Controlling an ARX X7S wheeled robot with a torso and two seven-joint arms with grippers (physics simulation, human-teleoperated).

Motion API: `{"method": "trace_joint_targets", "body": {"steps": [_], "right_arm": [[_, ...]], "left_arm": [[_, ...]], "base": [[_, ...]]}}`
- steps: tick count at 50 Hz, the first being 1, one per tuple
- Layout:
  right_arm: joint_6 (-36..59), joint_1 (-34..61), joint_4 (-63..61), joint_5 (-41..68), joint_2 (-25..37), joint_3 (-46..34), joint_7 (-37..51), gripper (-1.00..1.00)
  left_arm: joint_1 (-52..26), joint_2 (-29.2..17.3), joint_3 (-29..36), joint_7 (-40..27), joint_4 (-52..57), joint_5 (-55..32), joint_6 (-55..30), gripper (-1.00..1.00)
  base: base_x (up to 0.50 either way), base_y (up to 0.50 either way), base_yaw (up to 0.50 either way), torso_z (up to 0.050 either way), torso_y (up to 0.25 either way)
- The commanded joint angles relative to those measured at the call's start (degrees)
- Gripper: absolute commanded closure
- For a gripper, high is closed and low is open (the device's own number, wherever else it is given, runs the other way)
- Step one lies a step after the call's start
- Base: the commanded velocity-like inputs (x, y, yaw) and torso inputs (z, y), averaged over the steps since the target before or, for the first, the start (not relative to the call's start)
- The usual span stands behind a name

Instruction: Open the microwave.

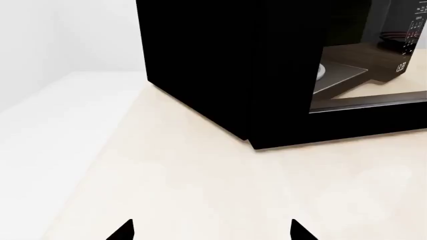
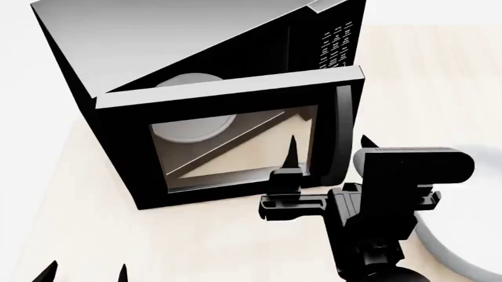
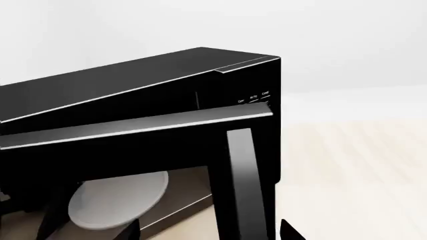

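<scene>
Microwave (image 2: 196,88) is sitting near counter's (image 2: 86,235) far left corner, door (image 2: 227,141) swinging partly ajar. R gripper (image 2: 325,147) is straddling handle (image 2: 342,135), fingers spread, not gripping. L gripper (image 2: 82,273) is hovering open, holding nothing.

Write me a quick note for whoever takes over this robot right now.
Left gripper: open, over the table, front-left of the microwave.
Right gripper: open, fingers either side of the door handle, not clamped.
Done: the door is partly swung out; the turntable shows through the glass.
To do: probably pull the door wider.
</scene>
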Motion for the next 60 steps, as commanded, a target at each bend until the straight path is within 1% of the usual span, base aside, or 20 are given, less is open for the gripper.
{"method": "trace_joint_targets", "body": {"steps": [1, 5, 15, 27, 35, 39, 45, 52, 55, 57, 59, 60], "right_arm": [[0.1, 0.3, -0.6, 1.4, 1.3, 2.5, 0.8, -1.0], [0.8, 0.2, -1.9, 2.2, 1.6, 3.2, 1.4, -1.0], [6.7, 2.7, -10.1, 8.7, 3.0, 5.7, 4.6, -1.0], [11.9, 5.5, -16.1, 15.4, 4.1, 8.1, 8.4, -1.0], [17.7, 11.3, -20.2, 21.9, 5.2, 9.7, 13.2, -1.0], [21.0, 15.8, -20.9, 25.7, 5.4, 10.2, 16.2, -1.0], [27.1, 25.3, -18.3, 30.3, 5.2, 9.4, 21.8, -1.0], [33.0, 35.2, -13.2, 33.5, 4.3, 6.9, 25.7, -1.0], [34.9, 40.5, -8.6, 35.2, 3.2, 6.3, 26.1, -1.0], [36.3, 44.3, -3.3, 35.6, 2.3, 5.2, 25.3, -1.0], [36.4, 46.6, -1.5, 33.1, 2.6, 2.4, 23.3, -1.0], [37.0, 49.0, 3.0, 32.6, 1.7, 1.4, 22.4, -1.0]], "left_arm": [[0.3, -0.2, 0.3, -0.3, -0.3, 0.0, -0.4, -1.0], [0.2, -0.2, 0.4, -0.4, -0.4, 0.0, -0.4, -1.0], [0.4, -0.4, 0.5, -0.5, -0.1, -0.2, -0.5, -1.0], [-0.2, -0.4, 0.7, -0.6, -0.8, -0.6, -0.5, -1.0], [-0.5, -0.4, 0.7, -0.5, -1.2, -0.9, -0.5, -1.0], [-0.4, -0.5, 0.8, -0.6, -1.0, -0.9, -0.6, -1.0], [-0.3, -0.6, 1.0, -0.7, -0.7, -0.9, -0.5, -1.0], [-0.4, -0.7, 1.1, -0.7, -0.9, -1.0, -0.3, -1.0], [-0.1, -0.8, 1.1, -0.8, -0.5, -1.0, -0.3, -1.0], [-0.2, -0.8, 1.2, -0.8, -0.6, -1.0, -0.3, -1.0], [-0.1, -0.9, 1.2, -0.9, -0.4, -1.1, -0.3, -1.0], [0.0, -0.9, 1.2, -0.9, -0.3, -1.1, -0.3, -1.0]], "base": [[0.0, 0.0, 0.0, 0.0, 0.0], [0.0, 0.0, 0.0, 0.0, 0.0], [0.0, 0.0, 0.0, 0.0, 0.0], [0.0, 0.0, 0.0, 0.0, 0.0], [0.0, 0.0, 0.0, 0.0, 0.0], [0.0, 0.0, 0.0, 0.0, 0.0], [0.0, 0.0, 0.0, 0.0, 0.0], [0.0, 0.0, 0.0, 0.0, 0.0], [0.0, 0.0, 0.0, 0.0, 0.0], [0.0, 0.0, 0.0, 0.0, 0.0], [0.0, 0.0, 0.0, 0.0, 0.0], [0.0, 0.0, 0.0, 0.0, 0.0]]}}
